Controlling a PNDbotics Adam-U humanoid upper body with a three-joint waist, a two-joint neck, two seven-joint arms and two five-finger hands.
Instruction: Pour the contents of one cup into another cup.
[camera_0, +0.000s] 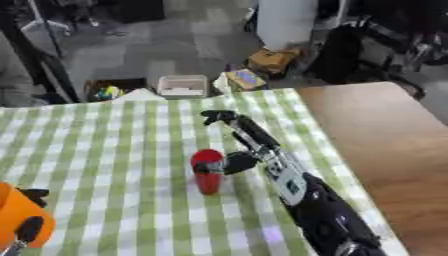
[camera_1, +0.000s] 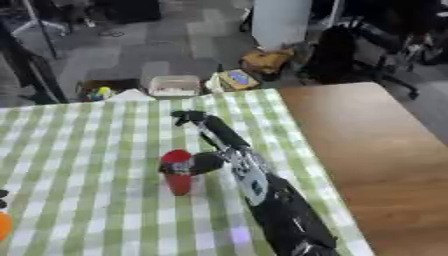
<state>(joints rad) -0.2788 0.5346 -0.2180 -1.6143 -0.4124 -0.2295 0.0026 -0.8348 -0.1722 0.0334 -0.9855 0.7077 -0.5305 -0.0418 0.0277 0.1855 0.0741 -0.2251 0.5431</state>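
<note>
A red cup (camera_0: 207, 172) stands upright on the green checked cloth (camera_0: 114, 150), near its middle. My right hand (camera_0: 262, 150) lies just right of it, fingers (camera_0: 229, 120) bent, their tips pointing left beyond the cup. Its thumb (camera_0: 234, 163) rests against the cup's upper side, and the hand is open. At the lower left corner an orange cup (camera_0: 19, 217) is held up close to the camera. Dark fingers of my left hand (camera_0: 33, 196) are curled round it. What either cup holds is hidden.
Bare wooden tabletop (camera_0: 385, 135) lies to the right of the cloth. Beyond the far edge, on the floor, are a white box (camera_0: 182, 85), small boxes (camera_0: 271, 60) and chair legs. My right forearm (camera_0: 324, 210) crosses the cloth's lower right.
</note>
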